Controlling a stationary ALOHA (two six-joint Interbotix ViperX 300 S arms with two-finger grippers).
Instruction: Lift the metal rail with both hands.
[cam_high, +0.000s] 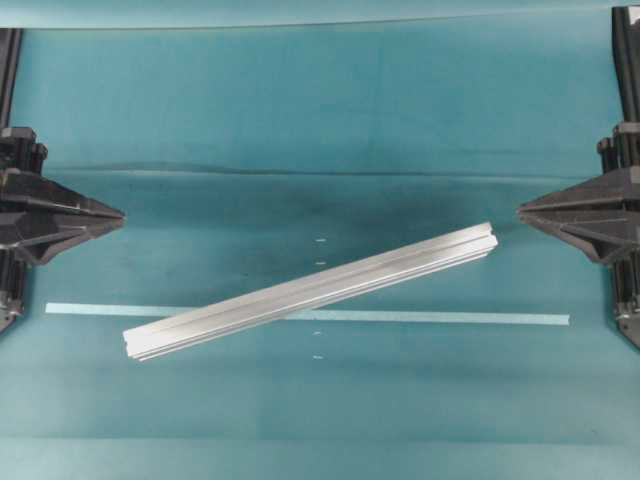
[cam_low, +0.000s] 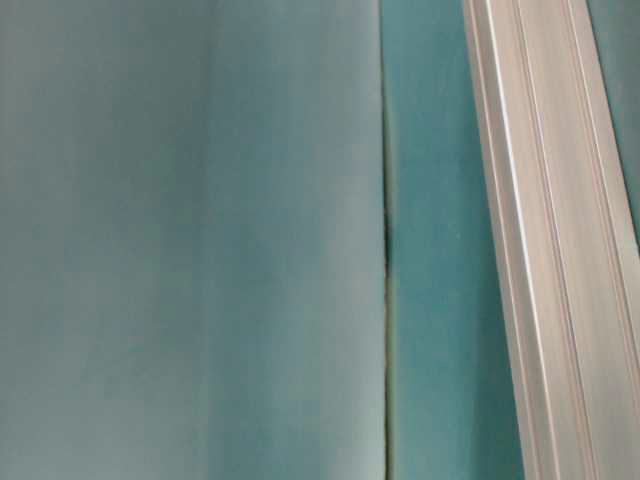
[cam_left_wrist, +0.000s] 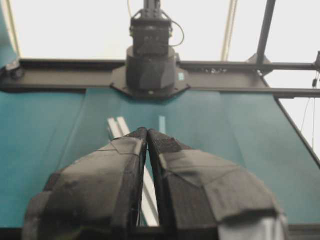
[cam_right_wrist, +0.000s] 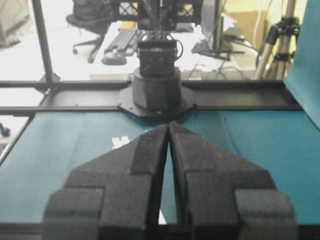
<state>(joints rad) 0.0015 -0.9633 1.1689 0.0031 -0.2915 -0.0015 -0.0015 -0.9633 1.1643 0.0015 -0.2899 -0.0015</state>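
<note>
The metal rail (cam_high: 310, 291) is being shown as brushed silver aluminium, satin rather than mirror-bright, with smooth lengthwise grooves catching pale highlights. The worktop (cam_high: 300, 110) is being covered by a matt teal cloth, slightly creased, with a seam visible in the table-level view. A thin pale tape strip (cam_high: 450, 318), flat and dull like paper, is being crossed by the rail toward 6 o'clock of the worktop. The left gripper (cam_left_wrist: 147, 131) and right gripper (cam_right_wrist: 168, 124) are being seen as matt black plastic, their fingers faced with rough, dark, tape-like padding.
</note>
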